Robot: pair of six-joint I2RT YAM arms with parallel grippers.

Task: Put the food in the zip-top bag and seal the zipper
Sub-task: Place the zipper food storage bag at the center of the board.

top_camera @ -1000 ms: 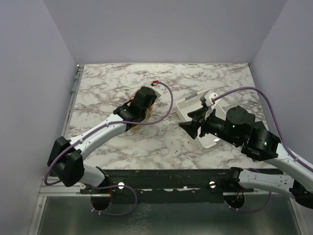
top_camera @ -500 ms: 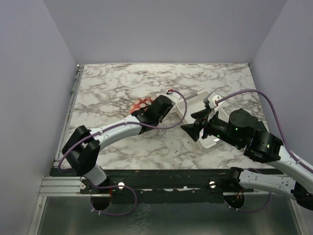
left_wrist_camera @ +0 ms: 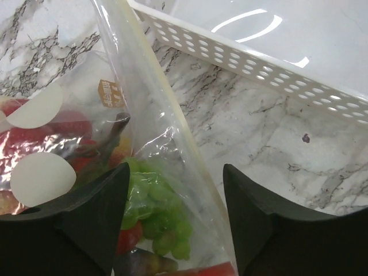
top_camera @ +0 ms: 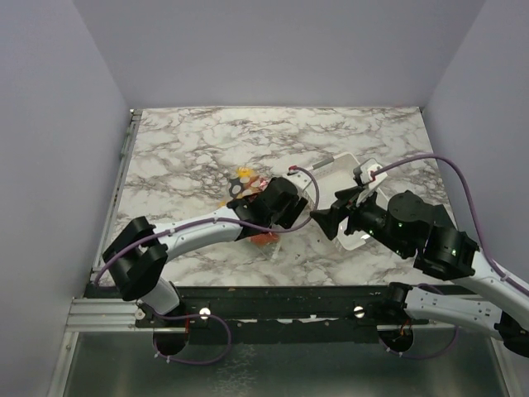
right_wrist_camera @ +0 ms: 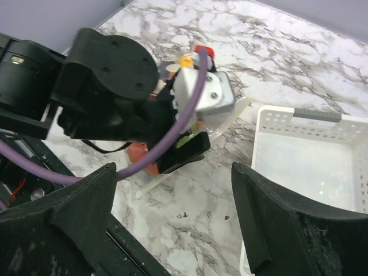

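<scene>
- Since a second ago, the left arm has swung right toward the basket [left_wrist_camera: 241, 57]. The left gripper [left_wrist_camera: 175, 172] was pressed together then. Its fingers are now spread, astride the bag [left_wrist_camera: 86, 126] and pinching nothing.
- The right gripper [right_wrist_camera: 173, 169] is also spread and empty. It faces the left gripper from just beside it.
- The bag lies on the table [left_wrist_camera: 276, 132] under the left wrist. Grapes [left_wrist_camera: 152, 213] and red pieces show inside it. You cannot tell whether every piece is in.
- Risk, open seam: you cannot confirm from these views that the zipper [left_wrist_camera: 164, 106] is closed along its whole length. If you lift the bag unchecked, food may spill.
- Risk, snagging: one left finger overlaps the film. Pulling back low could drag or crumple the bag.
- Risk, collision: the grippers are close together, and the left arm's cable [right_wrist_camera: 172, 135] loops between them. If the right gripper moves forward, it may strike or catch.
</scene>
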